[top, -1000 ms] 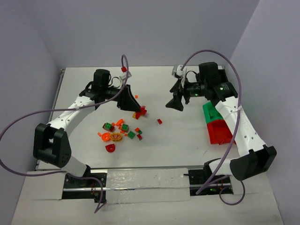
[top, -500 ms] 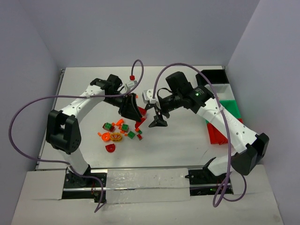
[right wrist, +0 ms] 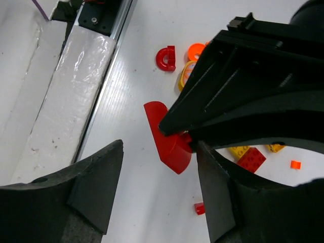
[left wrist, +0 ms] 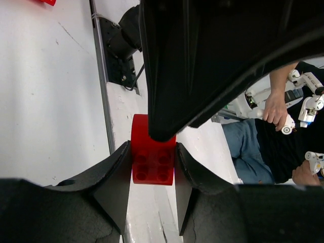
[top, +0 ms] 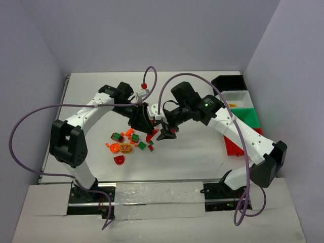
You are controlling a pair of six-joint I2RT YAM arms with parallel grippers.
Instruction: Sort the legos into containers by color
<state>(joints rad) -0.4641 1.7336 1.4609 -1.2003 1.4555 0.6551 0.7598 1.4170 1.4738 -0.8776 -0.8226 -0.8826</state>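
Note:
My left gripper [top: 147, 126] is shut on a red lego brick [left wrist: 152, 164], which sits between its fingers [left wrist: 116, 177] in the left wrist view. In the right wrist view the same piece [right wrist: 172, 144] shows as a red curved block held above the table. My right gripper [top: 165, 133] is open, its jaws either side of that piece, not touching it. The loose legos [top: 129, 142], red, green, orange and yellow, lie below and left of the grippers. The containers stand at the right: black [top: 229, 82], white [top: 238, 98], green [top: 249, 116], red [top: 237, 146].
In the right wrist view a red arch [right wrist: 166, 58], an orange round piece [right wrist: 195, 50], a yellow brick [right wrist: 238, 150], a red brick [right wrist: 251, 160] and a small red bit [right wrist: 200, 208] lie on the table. The near metal rail [right wrist: 104, 30] runs along the table edge.
My right arm has swung left from beside the bins to the table's middle. My left gripper has moved a little nearer, and the two grippers now meet over the pile's right edge.

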